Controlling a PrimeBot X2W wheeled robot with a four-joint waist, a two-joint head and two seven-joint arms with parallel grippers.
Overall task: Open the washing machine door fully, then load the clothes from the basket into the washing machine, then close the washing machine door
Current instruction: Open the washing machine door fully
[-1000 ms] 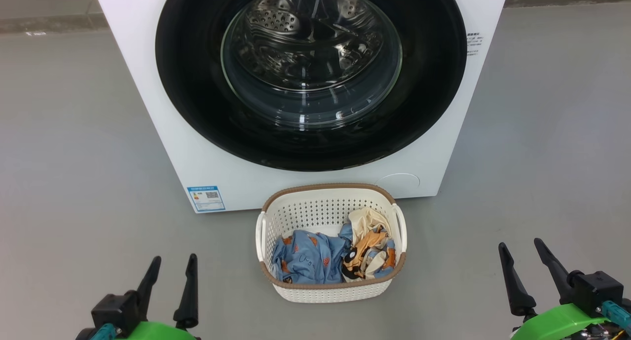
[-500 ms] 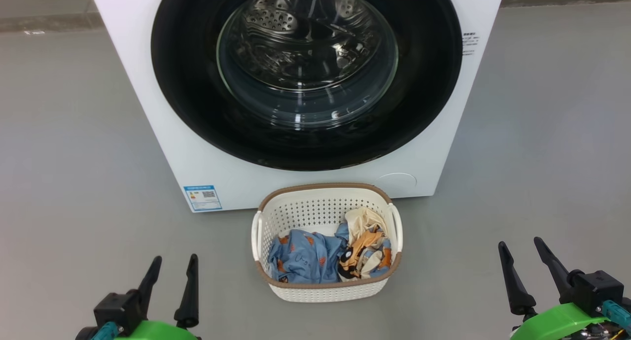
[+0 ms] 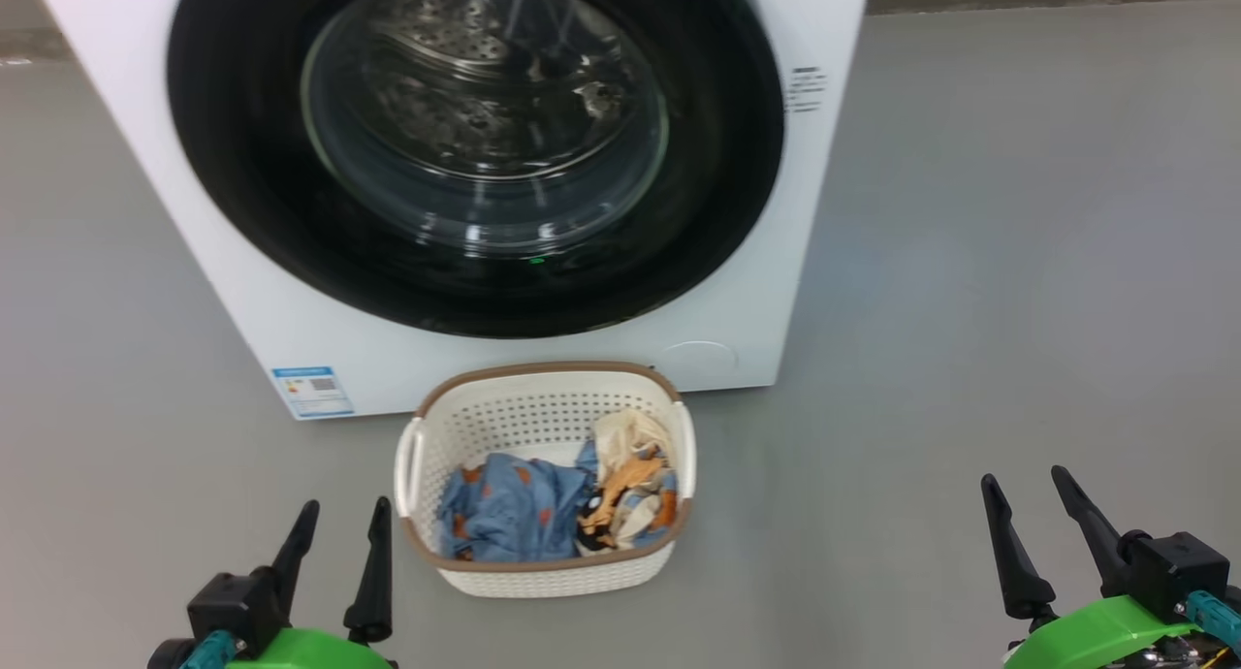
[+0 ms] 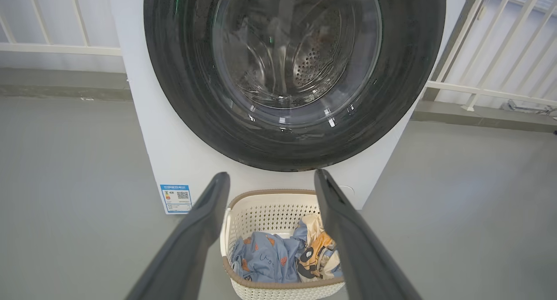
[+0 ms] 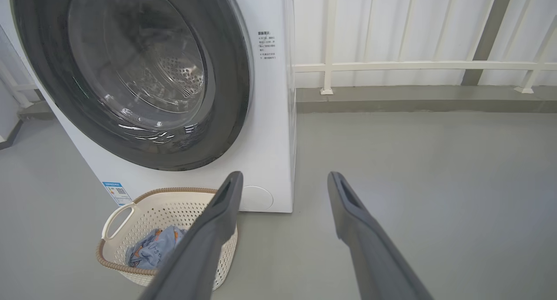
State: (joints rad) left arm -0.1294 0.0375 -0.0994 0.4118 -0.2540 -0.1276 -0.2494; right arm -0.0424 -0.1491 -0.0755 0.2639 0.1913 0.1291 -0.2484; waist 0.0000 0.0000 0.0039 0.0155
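The left tool (image 3: 345,504) and the right tool (image 3: 1023,475) are hanging released and empty, with the washing machine door (image 3: 475,145) sitting shut ahead of and above them, nearer the left one. That door is looking rigid, heavy and slippery, so hooking behind its outer rim is probably suiting it better than pinching its glossy face. The clothes (image 3: 514,519), lying in the basket (image 3: 543,368) just ahead of the left tool, are looking soft and light.

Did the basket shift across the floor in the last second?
No. The basket sits as before against the washing machine, between its blue label and round filter cover; the camera turned.
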